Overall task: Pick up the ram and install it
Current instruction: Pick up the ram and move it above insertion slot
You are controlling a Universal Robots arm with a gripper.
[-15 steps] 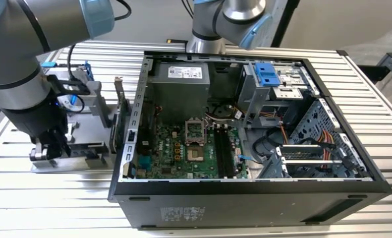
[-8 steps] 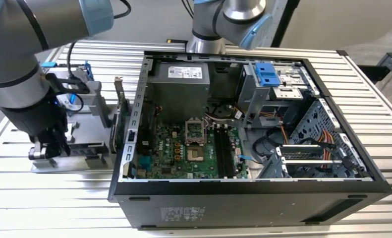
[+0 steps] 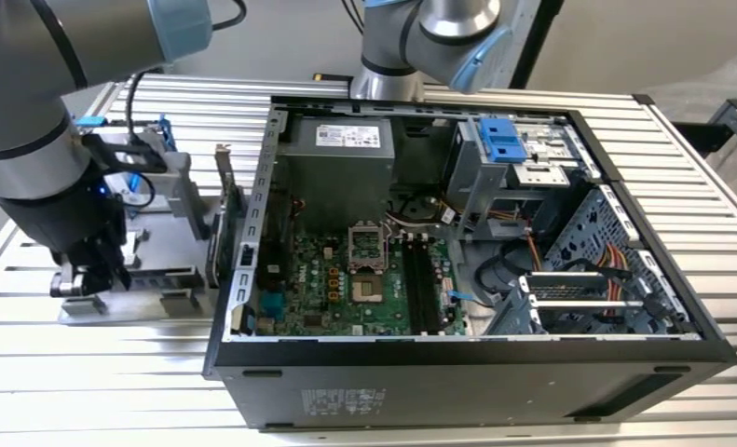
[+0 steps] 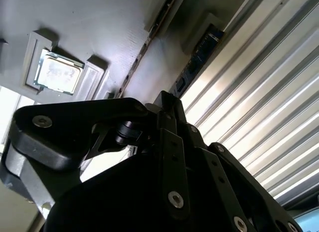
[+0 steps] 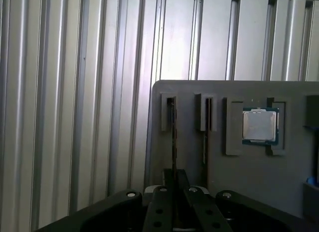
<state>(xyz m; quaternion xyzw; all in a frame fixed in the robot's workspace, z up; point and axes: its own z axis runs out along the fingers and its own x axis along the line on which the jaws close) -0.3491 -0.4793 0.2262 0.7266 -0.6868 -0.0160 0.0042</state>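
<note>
The computer case (image 3: 468,386) is sheet metal, painted matt black outside and left dull grey inside. It stands on a table (image 3: 82,372) of ribbed metal slats, smooth and bright with a brushed sheen. Inside the case, the motherboard (image 3: 343,279) is glossy green laminate, the power supply (image 3: 337,158) is plain grey metal, and the drive clips (image 3: 511,140) are blue plastic. Beside the case, the holder (image 5: 249,177) looks like matt grey plastic. Its processor (image 5: 259,124) has a satin metal lid, and the ram (image 4: 202,50) shows dark blue-green board. The gripper (image 5: 173,174) is satin black with bright screw heads.
</note>
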